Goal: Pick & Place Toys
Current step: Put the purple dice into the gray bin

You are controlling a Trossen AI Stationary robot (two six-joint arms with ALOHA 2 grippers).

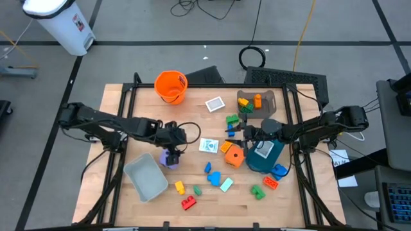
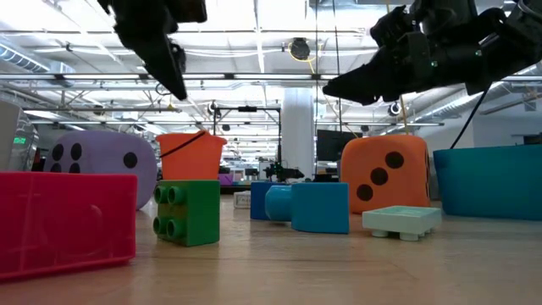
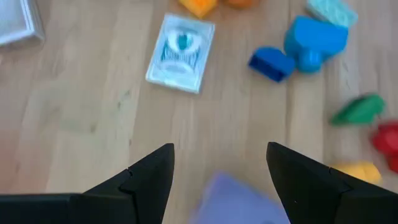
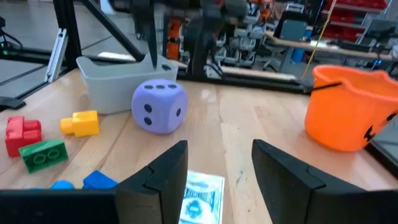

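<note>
The toys lie scattered on the wooden table (image 1: 128, 122). A purple dotted die (image 1: 171, 157) rests on the table beside the grey bin (image 1: 146, 178). My left gripper (image 3: 217, 168) hangs open above the purple die (image 3: 239, 200), clear of it, fingers slanting down. My right gripper (image 4: 219, 165) stands open and level over a white picture card (image 4: 202, 198), holding nothing. An orange die (image 1: 234, 155) sits next to the teal bin (image 1: 264, 155). Blue blocks (image 3: 298, 46), a green block (image 3: 359, 109) and the card (image 3: 181, 53) lie beyond the left fingers.
An orange bucket (image 1: 171, 85) stands at the far left of the table, and a grey tray (image 1: 257, 102) with blocks at the far right. A second card (image 1: 214, 103) lies between them. Red, yellow and green blocks (image 1: 188, 203) lie near the front edge.
</note>
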